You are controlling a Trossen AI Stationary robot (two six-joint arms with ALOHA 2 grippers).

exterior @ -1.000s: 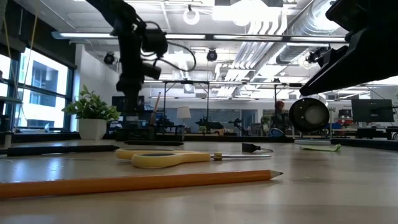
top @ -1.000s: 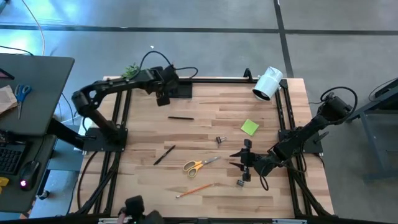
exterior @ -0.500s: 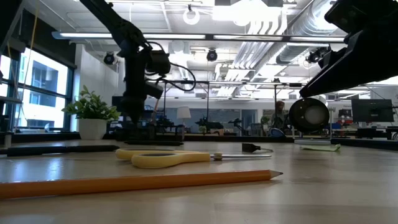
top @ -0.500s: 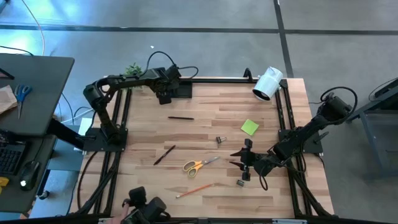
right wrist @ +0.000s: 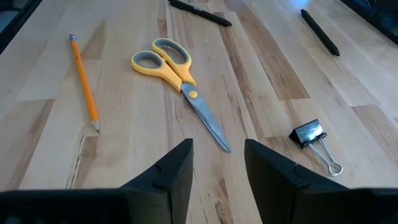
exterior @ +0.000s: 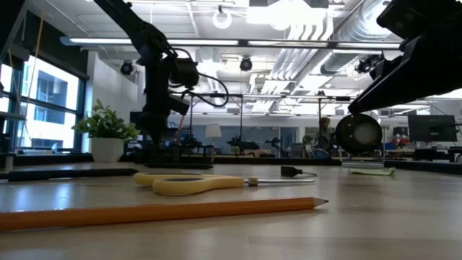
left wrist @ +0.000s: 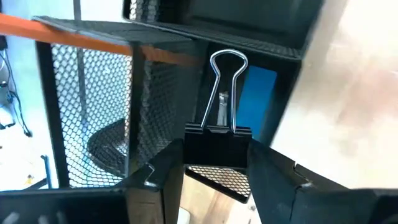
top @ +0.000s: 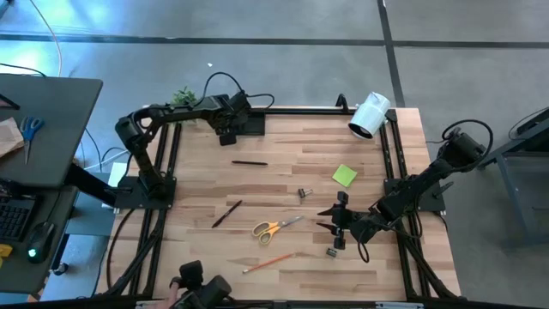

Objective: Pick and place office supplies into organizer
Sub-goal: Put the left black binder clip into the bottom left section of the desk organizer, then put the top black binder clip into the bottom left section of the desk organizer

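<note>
Left gripper (left wrist: 214, 177) has dropped from above the table's far-left corner and now holds steady over the black mesh desk organizer (top: 249, 123), fingers clamped on a small black binder clip with silver wire handles (left wrist: 219, 127). A blue block (left wrist: 256, 102) shows in the compartment beyond. Judgement: release is next.

Right gripper (right wrist: 217, 168) is unchanged, waiting with fingers apart near the yellow-handled scissors (right wrist: 177, 81), orange pencil (right wrist: 83, 93) and a second binder clip (right wrist: 314, 140) on the wooden table (top: 283, 184).
</note>
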